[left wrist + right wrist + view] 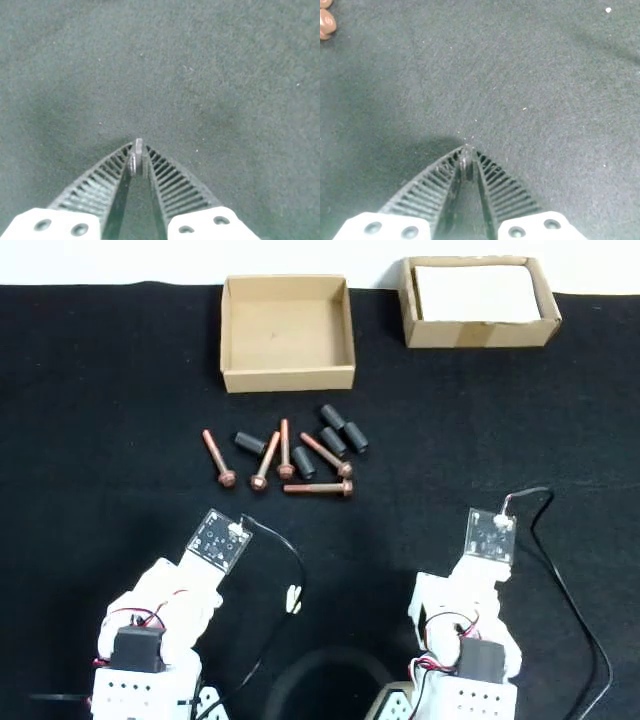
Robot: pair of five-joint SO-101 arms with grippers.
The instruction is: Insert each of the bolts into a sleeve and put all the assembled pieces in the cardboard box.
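Two pairs of jaws, both clenched tip to tip, gripping nothing. Left gripper (136, 156) with ribbed black fingers (100, 185) pressed together over bare black cloth. Right gripper (466, 161) likewise closed and empty over the same cloth, with two coppery bolt heads (325, 22) lying farther off.

From above, left arm (160, 625) by the near edge of the surface toward its left corner. Right arm (468, 625) by the near edge toward the right corner, well apart from the other. Each topped by a small square circuit board (218, 540).

Out past both arms, about the middle of the black cloth-covered table (100, 440), five copper-coloured metal bolts (265, 462) lying loose and flat, none inside a sleeve. Mixed among them, five short black cylindrical sleeves (333, 441). Three clustered at the right of the group, one between two bolts, one at the left just beside a bolt shank.

Farther still, near the far edge and left of centre, open square brown cardboard box (287, 375), empty down to its bare floor, just beyond the bolts and sleeves. Toward the far right corner, second open cardboard box (480, 335), holding a white rectangular slab (478, 292) covering most of its floor.
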